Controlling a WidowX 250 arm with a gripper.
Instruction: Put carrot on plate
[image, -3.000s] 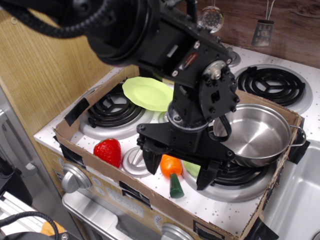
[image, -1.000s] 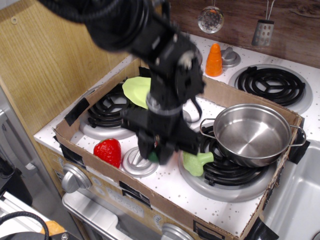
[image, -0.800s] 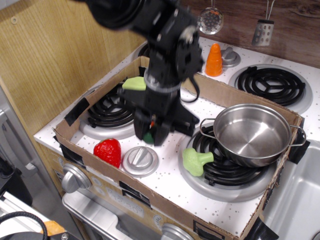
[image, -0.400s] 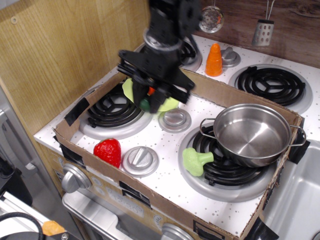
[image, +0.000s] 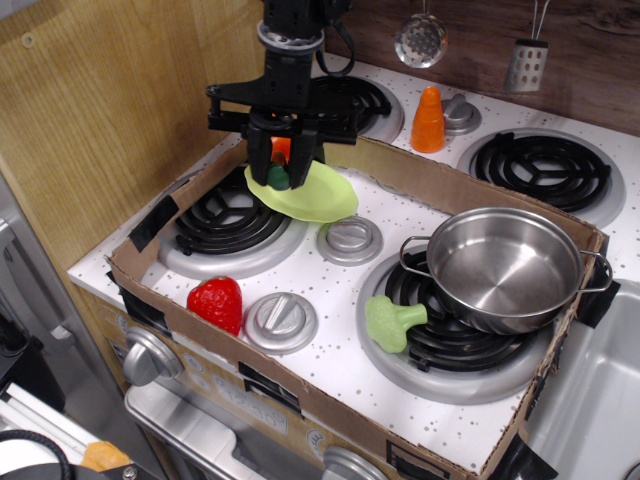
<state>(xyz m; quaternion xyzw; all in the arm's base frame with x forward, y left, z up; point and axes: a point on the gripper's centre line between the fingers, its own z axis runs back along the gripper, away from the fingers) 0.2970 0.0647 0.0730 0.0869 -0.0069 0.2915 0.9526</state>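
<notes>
Carrot: the carrot (image: 279, 160), glossy orange with its dark green stem end pointing down, is held upright just above the near-left part of the plate (image: 318, 196).
Claw: the gripper (image: 279, 168) is seen pinched on the carrot, its jaws pressed to either side.
Change: within three seconds the carrot has been lifted from the front of the stove, beside the pot (image: 509, 265), and carried back and left to the plate.
Meaning: transport is judged nearly done; lowering and release remain.
Plate: lime-green, tilted on the edge of the front-left burner against the cardboard wall (image: 430, 186).
Surroundings: strawberry (image: 217, 303) and green broccoli piece (image: 388, 322) lie apart, undisturbed.
</notes>
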